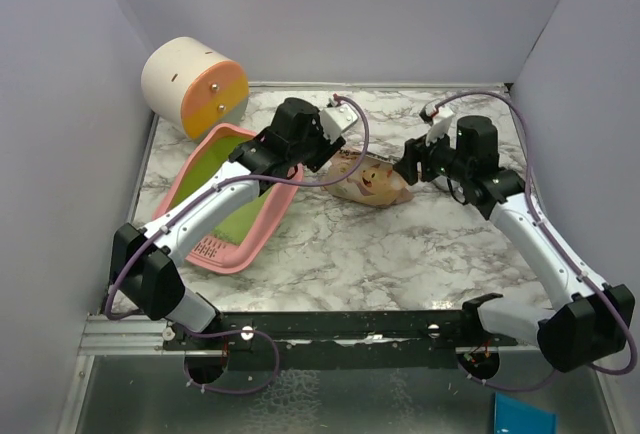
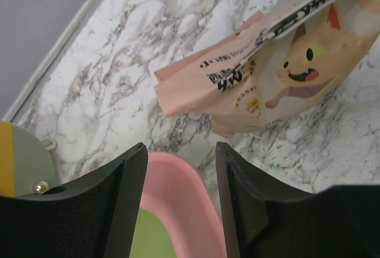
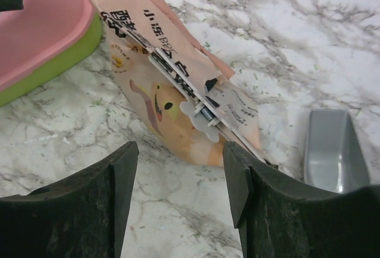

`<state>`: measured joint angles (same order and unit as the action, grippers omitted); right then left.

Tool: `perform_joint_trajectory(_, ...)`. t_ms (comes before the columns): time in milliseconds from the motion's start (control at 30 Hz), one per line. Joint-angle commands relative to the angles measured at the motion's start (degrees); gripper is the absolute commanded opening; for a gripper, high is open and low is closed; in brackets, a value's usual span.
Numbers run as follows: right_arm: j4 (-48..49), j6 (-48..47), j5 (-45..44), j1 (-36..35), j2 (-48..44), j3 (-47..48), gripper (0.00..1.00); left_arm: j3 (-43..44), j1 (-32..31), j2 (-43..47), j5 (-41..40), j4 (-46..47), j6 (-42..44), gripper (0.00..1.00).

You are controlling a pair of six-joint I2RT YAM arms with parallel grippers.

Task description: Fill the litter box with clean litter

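Observation:
The litter box is a pink tray with a lime-green bottom and lies at the left, under my left arm. My left gripper is open over its far right rim. In the left wrist view the pink rim sits between the open jaws of the left gripper, apart from both fingers. A tan cartoon-printed bag lies on its side at the centre, its top held by a clip. My right gripper is open and empty, just right of the bag. No clean litter shows as a mass.
A cream-and-orange cylinder lies at the back left behind the tray. A grey scoop lies on the marble right of the bag. A few stray grains dot the tabletop. Purple walls close in on three sides.

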<state>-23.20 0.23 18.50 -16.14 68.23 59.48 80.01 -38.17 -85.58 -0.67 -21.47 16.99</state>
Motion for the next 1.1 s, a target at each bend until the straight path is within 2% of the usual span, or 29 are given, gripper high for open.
perform_joint_trajectory(0, 7.9, -9.3, -5.9, -0.7, -4.8, -2.3, 0.62, -4.2, 1.1, 1.9, 4.6, 4.1, 1.6, 0.52)
perform_joint_trajectory(167, -0.2, -15.7, -2.5, -0.9, 3.0, 6.8, 0.63, -5.8, 2.0, 1.5, 7.2, 4.9, 1.4, 0.53)
perform_joint_trajectory(433, -3.6, -19.8, 6.1, -1.0, 6.6, 8.7, 0.63, -3.9, 3.6, 0.6, 11.0, 4.9, 0.7, 0.53)
perform_joint_trajectory(633, -5.7, -19.5, 5.5, -1.4, 7.3, 8.4, 0.63, -3.9, 4.6, -0.5, 12.5, 5.5, -0.4, 0.53)
perform_joint_trajectory(1067, -1.7, -18.5, 1.9, -1.9, 11.8, 5.7, 0.64, -2.7, 4.8, -3.0, 15.4, 5.3, -1.5, 0.52)
